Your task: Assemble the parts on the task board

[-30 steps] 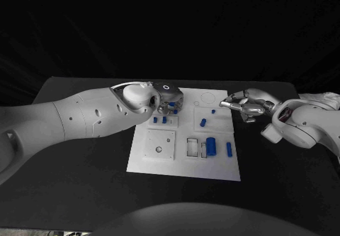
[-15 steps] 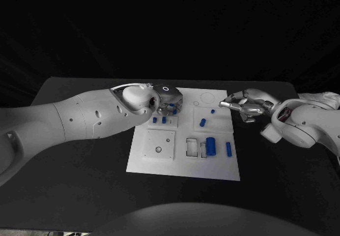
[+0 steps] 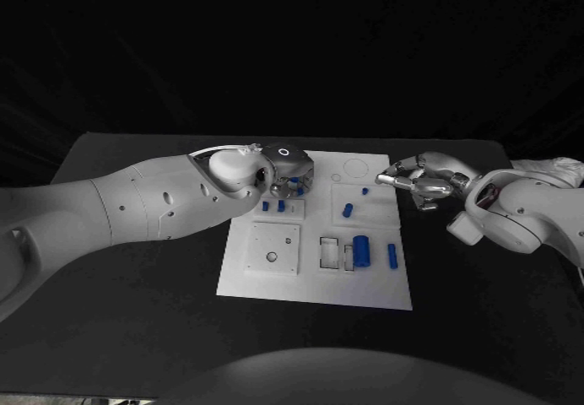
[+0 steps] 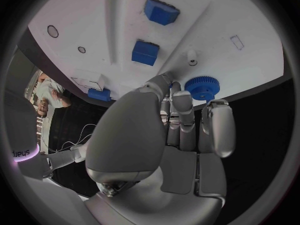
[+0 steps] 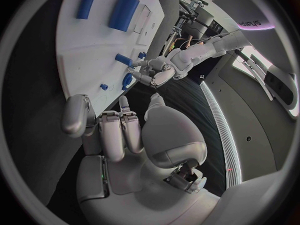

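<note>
The white task board [image 3: 262, 283] lies mid-table. My left hand [image 3: 289, 175] hangs over its far left part. Its fingertips [image 4: 167, 80] close on a small blue part beside a blue gear [image 4: 201, 87], which sits low over the board [image 4: 206, 30] beside a white peg [image 4: 192, 58]. Two blue blocks [image 4: 145, 52] stand just nearer to me. The right wrist view shows the gear [image 5: 128, 80] at the left hand's [image 5: 156, 72] tips. My right hand [image 3: 420, 181] hovers at the board's far right edge, fingers loosely bent and holding nothing [image 5: 119, 130].
More blue parts rest on the board: one small peg [image 3: 274, 205], a slanted piece [image 3: 349, 209], a thick cylinder [image 3: 361, 249] and a slim rod [image 3: 392, 255]. A square plate [image 3: 275, 248] with holes is at the near left. Black table [image 3: 134, 287] surrounds the board.
</note>
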Controlling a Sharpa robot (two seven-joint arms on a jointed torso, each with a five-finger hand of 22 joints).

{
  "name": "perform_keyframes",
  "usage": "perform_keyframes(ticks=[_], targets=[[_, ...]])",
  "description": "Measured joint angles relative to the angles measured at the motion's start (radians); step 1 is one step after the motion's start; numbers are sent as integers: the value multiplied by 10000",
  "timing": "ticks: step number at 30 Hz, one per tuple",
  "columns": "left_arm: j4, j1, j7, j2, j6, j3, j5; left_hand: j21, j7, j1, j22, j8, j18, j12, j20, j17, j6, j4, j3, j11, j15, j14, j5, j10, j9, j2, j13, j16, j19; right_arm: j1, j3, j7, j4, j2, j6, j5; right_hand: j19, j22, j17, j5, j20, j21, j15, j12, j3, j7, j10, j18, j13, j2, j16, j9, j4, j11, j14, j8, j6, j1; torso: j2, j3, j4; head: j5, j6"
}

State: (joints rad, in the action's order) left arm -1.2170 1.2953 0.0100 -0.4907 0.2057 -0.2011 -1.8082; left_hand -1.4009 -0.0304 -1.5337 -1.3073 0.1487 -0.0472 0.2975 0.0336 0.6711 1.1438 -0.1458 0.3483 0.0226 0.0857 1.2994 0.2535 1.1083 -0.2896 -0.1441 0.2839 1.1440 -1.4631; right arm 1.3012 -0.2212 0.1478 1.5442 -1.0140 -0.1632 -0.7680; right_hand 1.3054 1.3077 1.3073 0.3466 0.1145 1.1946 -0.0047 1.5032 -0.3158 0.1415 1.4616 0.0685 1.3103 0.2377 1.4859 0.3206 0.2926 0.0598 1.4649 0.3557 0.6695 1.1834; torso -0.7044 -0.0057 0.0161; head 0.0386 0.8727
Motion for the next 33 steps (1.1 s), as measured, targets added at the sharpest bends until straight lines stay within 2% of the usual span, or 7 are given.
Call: perform_keyframes(ticks=[6, 10, 11, 13, 22, 27, 33], targets=[[-37, -5, -29, -57, 381, 0, -10, -86, -34, -2, 0, 5, 0, 45, -38, -75, 35, 68, 6, -11, -12, 97, 109, 125, -13, -3, 15, -36, -36, 0, 0, -4, -10, 8, 0, 0, 0, -1, 0, 0, 0, 0, 0, 1, 0, 0, 0, 0, 6, 0, 0, 0, 0, 1, 0, 0, 0, 0, 5, 4, -9, 0, 0], [-182, 0, -34, -222, 585, 55, -12, -86, -72, -2, 0, 5, -1, 45, -38, -166, 72, 95, -21, -22, -13, 96, 108, 144, -12, -4, 15, -99, -36, 0, 0, -7, -16, 14, 0, 0, 0, -1, 8, 0, 0, 0, 0, 2, 0, 0, 1, 0, 6, -1, 0, 0, 0, 2, 0, 0, 0, -1, 9, 5, -14, 13, 0], [-265, 20, -34, -311, 620, 62, -12, -86, -72, -2, 0, 5, 0, 45, -38, -196, 72, 95, -21, -22, -13, 96, 108, 144, -12, -4, 15, -117, -36, 0, 0, -8, -16, 14, 0, 0, 0, -1, 8, 0, 0, 0, 0, 3, 0, 0, 1, 0, 6, -1, 0, 0, 0, 2, 0, 0, 0, -1, 12, 5, -14, 17, 0], [-447, 81, -34, -500, 635, 74, -10, -64, -73, -2, 0, 5, -1, 39, -38, -325, 73, 95, -21, -22, -13, 95, 108, 144, -11, -4, 2, -222, -36, 0, 0, -12, -16, 12, 0, 0, -22, -2, 8, 0, 22, -49, 0, 13, 0, 0, 1, 154, 6, -1, -58, 0, 0, 3, 0, 0, 0, -1, 13, 11, -14, 21, 0], [-1372, 568, -34, -1659, 406, 108, 52, 44, -45, 148, 0, -64, 0, -285, -38, -438, 45, 97, -19, 8, -14, 95, -156, 175, 54, -18, -189, -349, -36, 0, -2, -41, 11, -62, 11, 0, -36, -2, 7, 0, 36, -49, 0, -29, 1, 0, -2, 159, 6, -1, -59, 0, -1, 6, 0, 0, 0, -1, 49, 47, -55, -46, 0], [-1503, 626, -65, -1973, 169, 22, 255, 44, -27, 148, 0, -176, 0, -457, -38, -320, -49, 66, 12, 12, -14, 95, -342, 179, 110, -18, -261, -349, -36, 0, -2, -47, 24, -83, 20, 1, -50, -3, 7, 0, 22, -79, 1, -30, -1, 0, -15, 159, 5, -1, -59, 0, -2, 20, 0, 0, 0, -2, 88, 85, -108, -49, 0], [-1463, 631, -74, -2075, -89, -32, 586, 44, -16, 202, -5, -254, -1, -540, -38, -320, -130, 66, 13, -10, -14, 94, -446, 157, 146, -70, -319, -349, -35, -5, -2, -52, 11, -68, 46, 1, -72, -3, 6, 0, -1, -97, 1, -29, -26, 0, -15, 158, 3, -2, -59, 0, -28, 20, 0, 0, 0, -2, 119, 98, -148, -73, 0]])
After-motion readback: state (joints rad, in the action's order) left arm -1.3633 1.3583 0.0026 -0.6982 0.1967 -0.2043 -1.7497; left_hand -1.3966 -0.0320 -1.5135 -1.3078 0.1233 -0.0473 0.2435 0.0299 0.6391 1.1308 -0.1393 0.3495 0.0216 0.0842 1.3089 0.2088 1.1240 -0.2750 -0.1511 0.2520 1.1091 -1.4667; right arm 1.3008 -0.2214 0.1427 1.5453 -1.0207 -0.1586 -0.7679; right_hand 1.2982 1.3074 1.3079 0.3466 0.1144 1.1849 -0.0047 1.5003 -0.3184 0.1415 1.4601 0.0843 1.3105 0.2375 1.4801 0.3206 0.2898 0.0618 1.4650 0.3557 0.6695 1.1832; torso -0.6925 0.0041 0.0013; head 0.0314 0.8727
